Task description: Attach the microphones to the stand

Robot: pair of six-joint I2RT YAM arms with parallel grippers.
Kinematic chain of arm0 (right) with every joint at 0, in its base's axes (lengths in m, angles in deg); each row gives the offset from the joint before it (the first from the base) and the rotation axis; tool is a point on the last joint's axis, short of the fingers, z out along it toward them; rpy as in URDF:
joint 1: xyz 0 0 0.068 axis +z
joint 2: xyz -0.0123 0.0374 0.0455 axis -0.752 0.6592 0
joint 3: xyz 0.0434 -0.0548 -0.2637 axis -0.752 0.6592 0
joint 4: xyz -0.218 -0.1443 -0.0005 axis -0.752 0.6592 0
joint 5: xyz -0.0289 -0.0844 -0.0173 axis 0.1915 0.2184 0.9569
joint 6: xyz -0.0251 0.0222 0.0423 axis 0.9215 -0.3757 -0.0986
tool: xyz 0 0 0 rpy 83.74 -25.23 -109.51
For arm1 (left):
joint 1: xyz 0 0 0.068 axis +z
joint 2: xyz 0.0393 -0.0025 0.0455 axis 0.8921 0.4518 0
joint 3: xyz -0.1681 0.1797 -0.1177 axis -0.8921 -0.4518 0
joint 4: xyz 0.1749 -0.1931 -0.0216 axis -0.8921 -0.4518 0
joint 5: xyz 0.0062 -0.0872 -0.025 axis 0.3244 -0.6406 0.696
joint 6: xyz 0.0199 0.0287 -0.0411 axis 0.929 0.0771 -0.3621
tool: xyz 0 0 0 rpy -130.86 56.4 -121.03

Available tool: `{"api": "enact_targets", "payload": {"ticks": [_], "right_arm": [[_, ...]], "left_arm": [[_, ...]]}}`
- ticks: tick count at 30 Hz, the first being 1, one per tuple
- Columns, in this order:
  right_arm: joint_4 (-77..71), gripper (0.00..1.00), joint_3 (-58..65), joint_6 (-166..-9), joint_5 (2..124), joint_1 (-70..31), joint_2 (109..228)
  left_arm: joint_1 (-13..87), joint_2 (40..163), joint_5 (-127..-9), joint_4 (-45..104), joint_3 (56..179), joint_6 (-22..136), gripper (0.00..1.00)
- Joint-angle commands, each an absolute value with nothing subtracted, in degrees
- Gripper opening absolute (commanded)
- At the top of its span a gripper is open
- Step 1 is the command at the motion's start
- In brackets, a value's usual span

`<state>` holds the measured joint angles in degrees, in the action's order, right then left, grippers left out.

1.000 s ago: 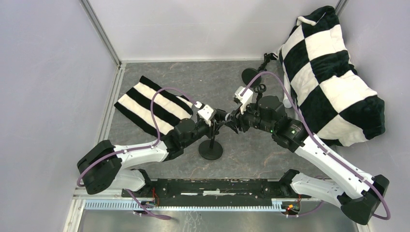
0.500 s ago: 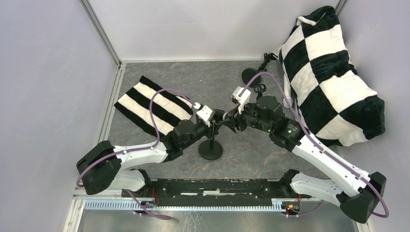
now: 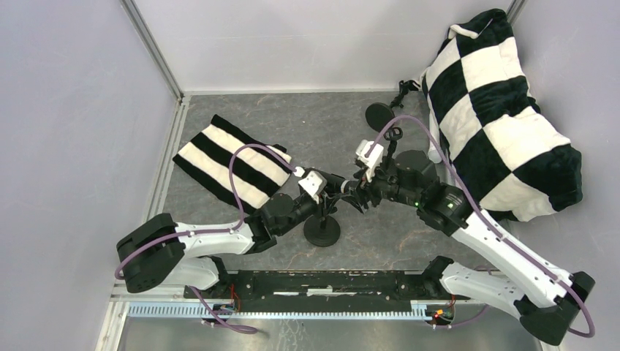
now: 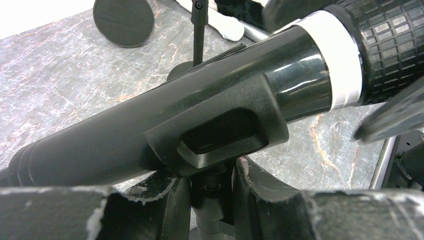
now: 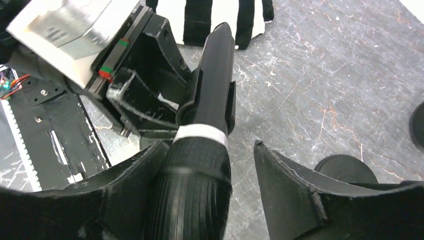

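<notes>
Microphone [image 4: 125,135] on stand [image 3: 322,232], left gripper [image 4: 210,195] beneath, right gripper [image 5: 209,150] around its head

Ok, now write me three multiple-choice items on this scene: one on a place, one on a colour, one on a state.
1. Where is the black microphone? A clipped into the stand; B on the striped cloth; C flat on the table.
2. What colour is the ring below its head? A red; B white; C green.
3. How is the right gripper? A shut on the stand; B out of view; C open around the microphone's head.
Key: 1 A, the clip cradles its body; 2 B, a white band shows in both wrist views; 3 C, a gap shows beside the head.
</notes>
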<state>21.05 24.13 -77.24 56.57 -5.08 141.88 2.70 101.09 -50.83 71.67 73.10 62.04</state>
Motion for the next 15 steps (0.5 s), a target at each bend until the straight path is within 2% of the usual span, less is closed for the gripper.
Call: {"api": "enact_targets", "payload": {"ticks": [1,9,15], "right_arm": [[23.61,0.74,21.76,-75.05,55.57,-4.91,135.68],[21.11,0.74,29.23,-74.97,56.71,-4.93,119.98],[21.17,0.74,33.46,-76.44,62.23,-4.91,112.9]], "left_arm": [[1.89,102.75,-50.1,70.77,70.13,58.37,0.02],[1.89,101.08,-49.85,70.58,71.18,56.68,0.02],[1.89,101.11,-48.26,66.36,77.27,60.27,0.02]]}}
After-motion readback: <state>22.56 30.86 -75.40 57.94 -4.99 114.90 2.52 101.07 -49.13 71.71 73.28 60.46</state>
